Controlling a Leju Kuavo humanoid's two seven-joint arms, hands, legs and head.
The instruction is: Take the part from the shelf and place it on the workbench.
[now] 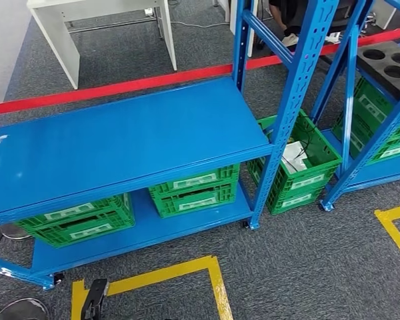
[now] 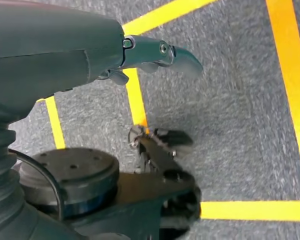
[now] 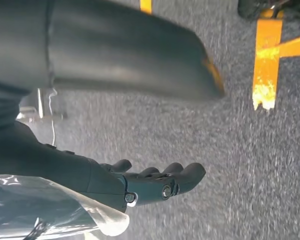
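1. Standing off to one side of the room, I saw the blue steel shelf rack (image 1: pixel 123 133) with its broad upper board bare of any part.
2. Green slatted plastic crates (image 1: pixel 195 190) sat on the lower board, and another green crate (image 1: pixel 301 167) on the grey carpet beside the rack held a white object I could not identify.
3. The left hand (image 2: pixel 141 55) hung over the carpet and yellow floor tape (image 2: pixel 137 100), fingers stretched out, grasping nothing.
4. The right hand (image 3: pixel 156 182) also hung low, fingers loosely extended; a clear plastic-wrapped thing (image 3: pixel 46 210) lay against its wrist side, but whether it was grasped I could not tell.
5. Where the part was, I could not say for certain.
6. I judged the job to be at the approach step; next the robot needed to face the shelf and find the part.
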